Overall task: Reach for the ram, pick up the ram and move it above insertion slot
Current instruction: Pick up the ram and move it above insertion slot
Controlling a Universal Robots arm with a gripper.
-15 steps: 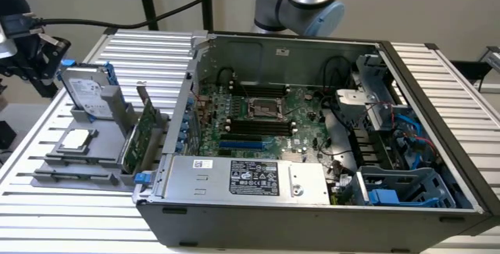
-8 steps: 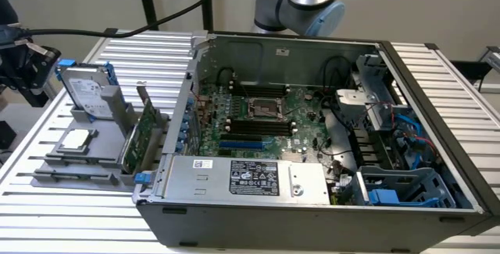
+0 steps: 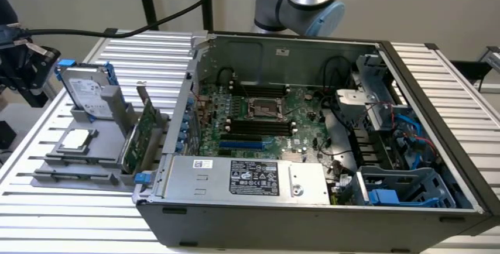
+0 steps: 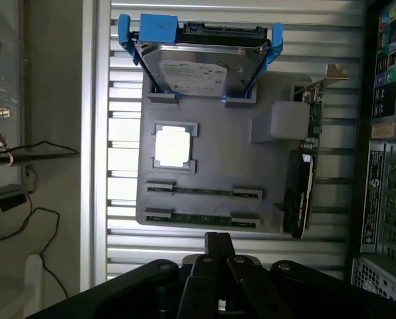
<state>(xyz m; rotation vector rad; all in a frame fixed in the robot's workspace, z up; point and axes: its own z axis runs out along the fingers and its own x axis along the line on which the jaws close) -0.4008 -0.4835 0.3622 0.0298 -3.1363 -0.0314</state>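
Observation:
Two rams lie in the grooves of a grey fixture (image 4: 218, 143): one ram (image 4: 203, 191) and, closer to my fingers, a second ram (image 4: 199, 218). Each is a long thin green stick. In the exterior view they show as thin strips (image 3: 76, 169) at the fixture's near edge. My gripper (image 4: 218, 240) hangs above the fixture's edge beside the rams, shut and holding nothing. In the exterior view it is the black body (image 3: 33, 87) at the far left. The black insertion slots (image 3: 256, 126) sit on the motherboard inside the open computer case (image 3: 312, 207).
The fixture also carries a hard drive (image 4: 197, 63) in a blue bracket, a square processor chip (image 4: 172, 147) and an upright green expansion card (image 4: 303, 193). The case wall (image 3: 175, 125) rises right beside the fixture. A black cable (image 3: 93, 31) runs over the ribbed table.

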